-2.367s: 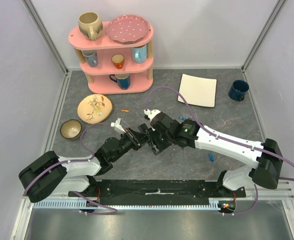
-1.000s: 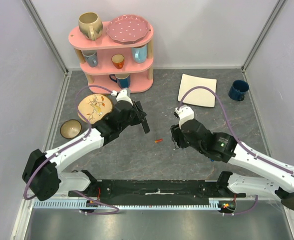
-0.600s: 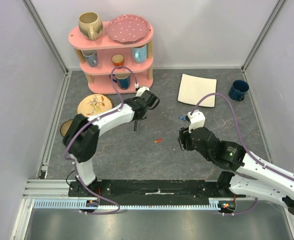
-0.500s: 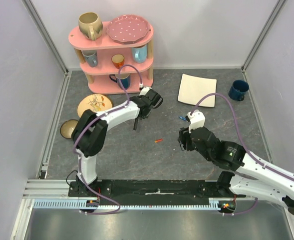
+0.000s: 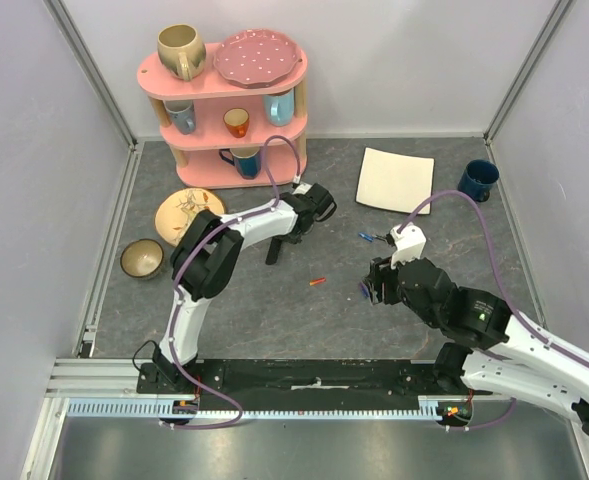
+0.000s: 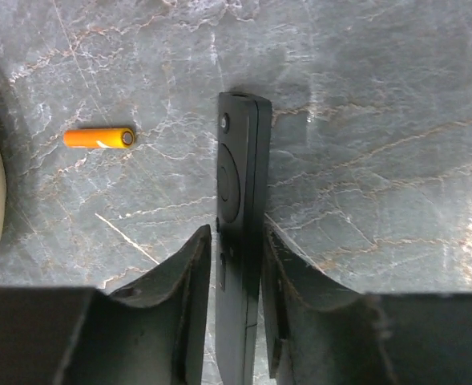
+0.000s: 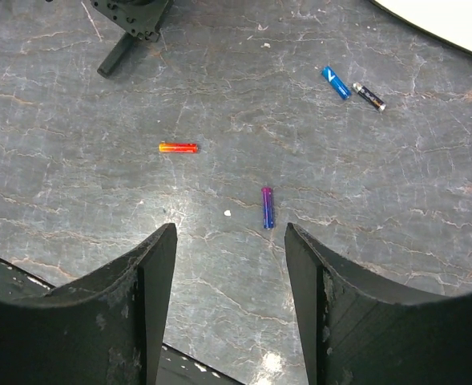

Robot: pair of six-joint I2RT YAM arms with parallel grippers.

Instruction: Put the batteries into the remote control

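Closest to the arm bases, the right gripper (image 7: 229,233) hangs over the table (image 5: 274,320) with its fingers spread wide and nothing between them. Just past its tips there's a purple battery (image 7: 266,207) lying on the stone. A red battery (image 7: 178,147) is a bit further out to the left, and further on a blue battery (image 7: 336,82) and a black battery (image 7: 369,97) sit right next to each other. Beyond the red one is the remote (image 6: 240,160), tipped up on a long edge, near end tucked between the left gripper (image 6: 236,233) fingers. They sit tight on both sides of it, but honestly I can't tell if they're actually squeezing it or just beside it. An orange battery (image 6: 99,138) lies off to one side of the remote, near a plate (image 5: 179,215). Pink shelf (image 5: 224,90) of mugs at the very back.
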